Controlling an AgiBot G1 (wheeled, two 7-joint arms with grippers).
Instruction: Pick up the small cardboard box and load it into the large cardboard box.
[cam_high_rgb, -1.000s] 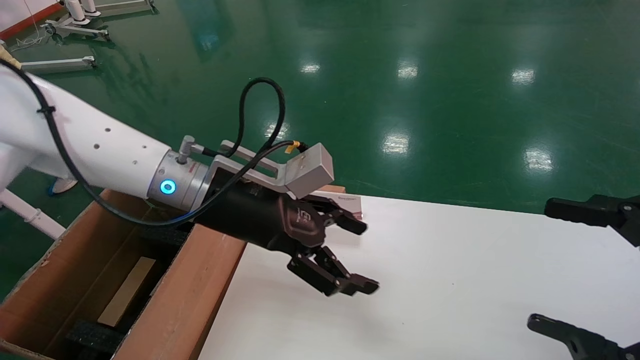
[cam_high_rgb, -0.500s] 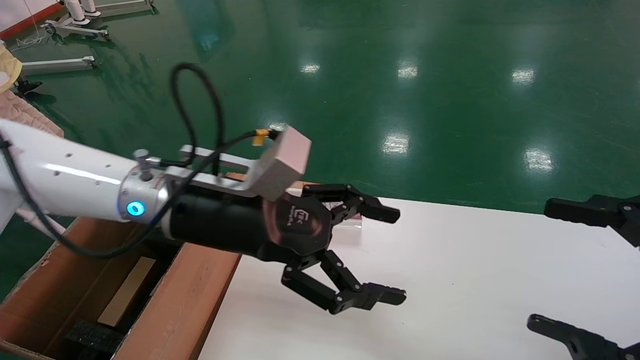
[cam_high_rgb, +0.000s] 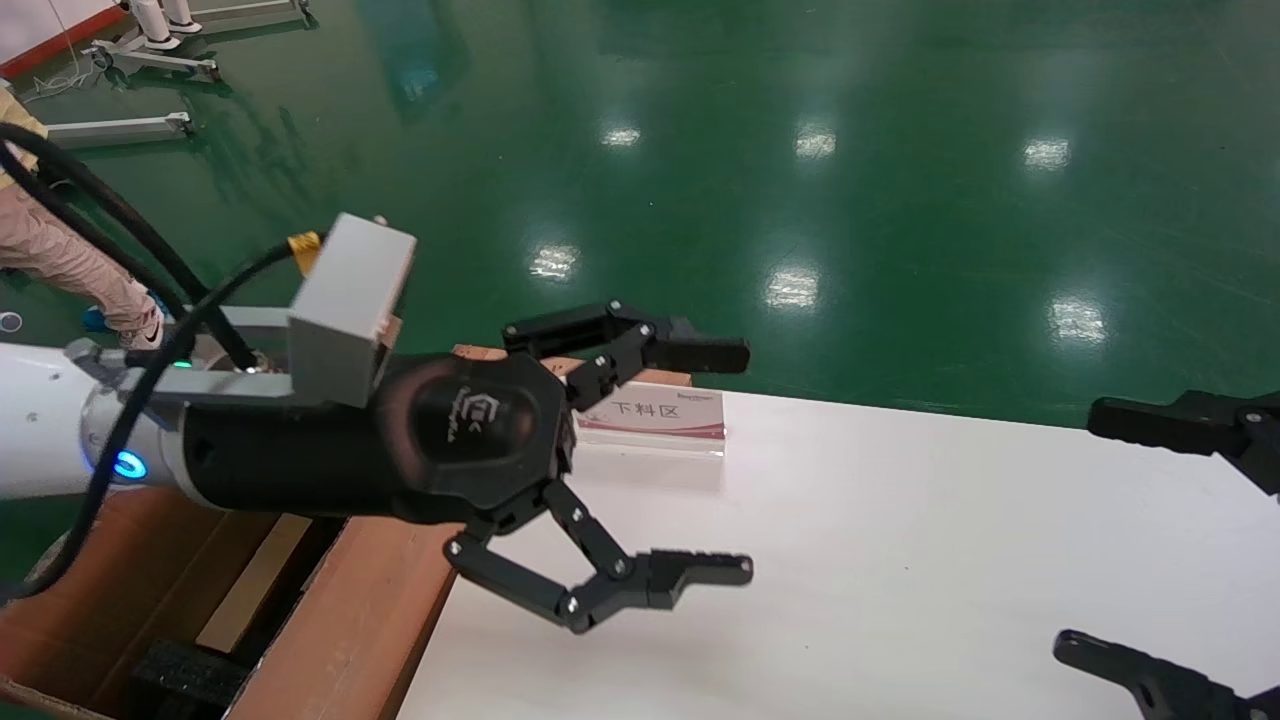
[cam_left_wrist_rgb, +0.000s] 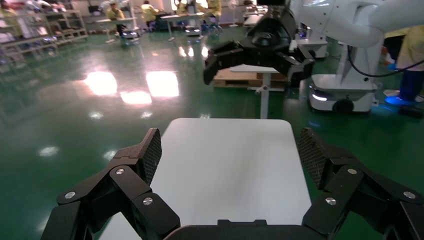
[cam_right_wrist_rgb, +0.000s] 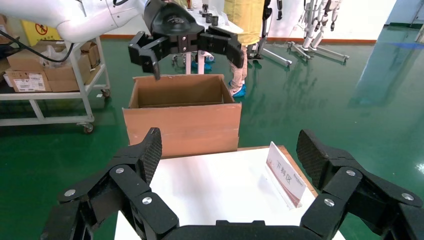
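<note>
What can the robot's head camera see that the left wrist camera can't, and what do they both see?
Only the head view shows the large cardboard box beside the table, a light brown piece inside it, and the sign. Only the left wrist view shows the far workbenches and another white robot. Both show the white table, the open left gripper and the open right gripper.

White desk on a green floor

We see a white desk (cam_high_rgb: 900, 560) with a smooth, glossy top, standing on a shiny green floor (cam_high_rgb: 800, 150). A small acrylic sign stand (cam_high_rgb: 655, 418) with red-and-white card and printed characters sits directly on it, near the far corner on our left side. The large cardboard box (cam_high_rgb: 340, 620) stands on the floor just beside the desk's left edge; we cannot tell whether they touch.
</note>
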